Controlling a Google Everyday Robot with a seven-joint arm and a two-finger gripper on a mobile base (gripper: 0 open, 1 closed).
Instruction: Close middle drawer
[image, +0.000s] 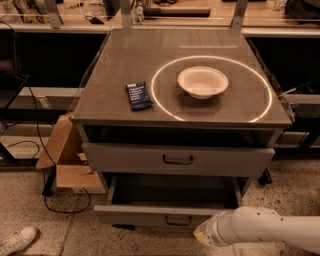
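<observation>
Item: middle drawer (167, 216). You see it pulled well out at the cabinet's foot, below the taller-fronted drawer (177, 160). It has a low flat grey front, a small dark loop handle at centre and a long matte tray body.
Gripper (201, 235): pale tip on a smooth, rounded white arm, low right, just beside the drawer's front right corner. Wide or narrow, you cannot tell.
Cabinet top (110, 60): smooth grey slab bearing a round white bowl (202, 81) and a flat dark-blue packet (138, 95).
</observation>
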